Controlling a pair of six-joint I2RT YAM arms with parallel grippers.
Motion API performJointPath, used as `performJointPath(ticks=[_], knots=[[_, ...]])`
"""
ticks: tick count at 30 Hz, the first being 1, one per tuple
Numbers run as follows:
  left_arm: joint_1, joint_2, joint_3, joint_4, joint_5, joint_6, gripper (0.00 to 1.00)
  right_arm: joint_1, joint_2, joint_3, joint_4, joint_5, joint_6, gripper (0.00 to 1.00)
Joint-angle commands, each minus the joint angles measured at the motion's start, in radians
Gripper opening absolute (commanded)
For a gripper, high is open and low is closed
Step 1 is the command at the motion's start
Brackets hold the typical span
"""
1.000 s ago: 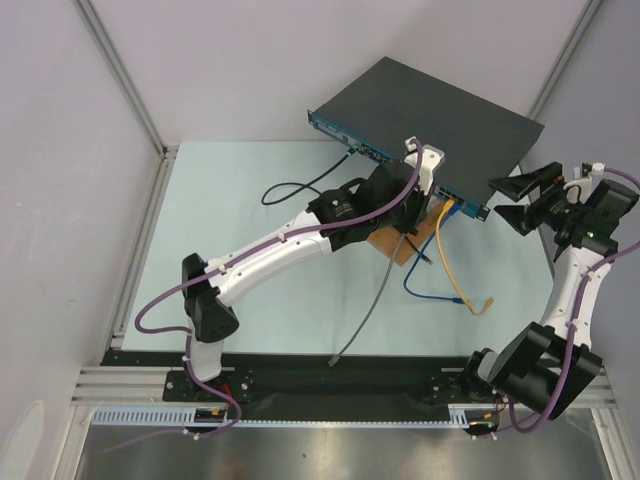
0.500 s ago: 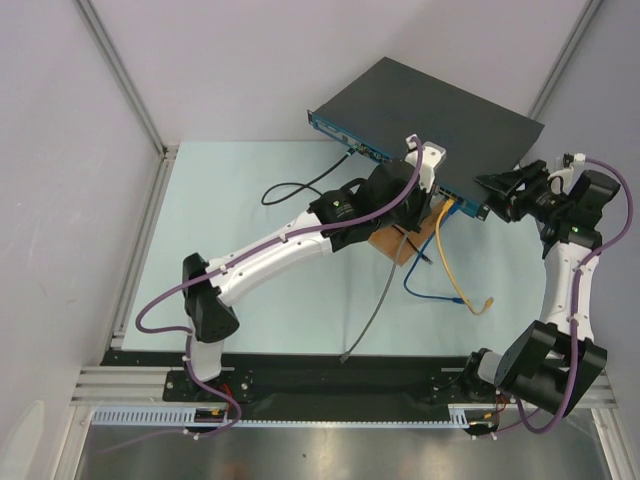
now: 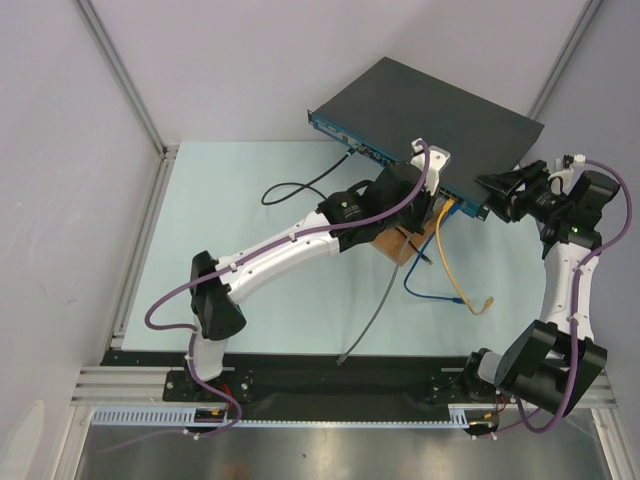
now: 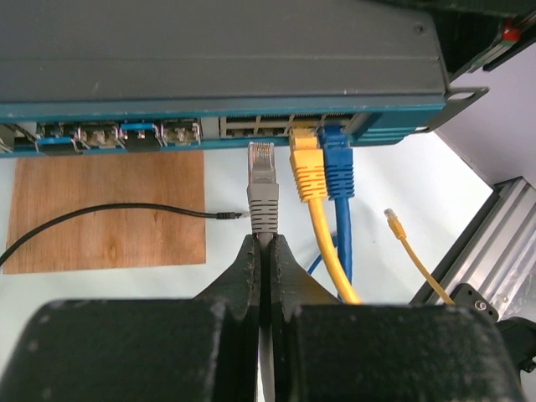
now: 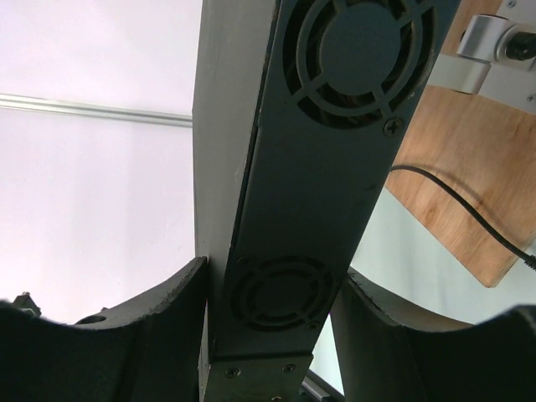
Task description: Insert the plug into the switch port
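Observation:
The switch [image 3: 430,105] is a flat dark grey box with a teal front face [image 4: 251,113] carrying a row of sockets. My left gripper [image 4: 261,247] is shut on a grey cable just behind its grey plug [image 4: 262,167]. The plug points at the front face, its tip just short of a socket left of the plugged-in yellow cable [image 4: 308,167]. In the top view the left gripper [image 3: 425,195] hides the plug. My right gripper [image 5: 272,285] straddles the switch's fan-vented end [image 5: 310,167], one finger on each flat face, also seen from above [image 3: 500,193].
A blue cable [image 4: 337,167] is plugged in beside the yellow one. A brown wooden board [image 4: 109,243] lies under the switch front, with a thin black cable [image 4: 84,219] across it. A loose yellow plug end [image 4: 392,219] lies right, near an aluminium rail [image 4: 494,243].
My right gripper has moved left and taken hold of the switch's right end. My left gripper has moved a little to the right along the switch front with the grey plug.

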Motion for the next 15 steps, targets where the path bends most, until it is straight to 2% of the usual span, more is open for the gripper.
performJointPath(ticks=[1, 4, 15], knots=[[-0.007, 0.001, 0.061, 0.041, 0.008, 0.006, 0.00, 0.020, 0.007, 0.001, 0.059, 0.013, -0.021, 0.03], [-0.007, 0.002, 0.070, 0.041, 0.008, 0.009, 0.00, 0.022, 0.007, 0.003, 0.056, 0.012, -0.023, 0.00], [-0.008, 0.012, 0.078, 0.057, 0.014, 0.028, 0.00, 0.028, 0.007, 0.006, 0.057, 0.010, -0.026, 0.00]])
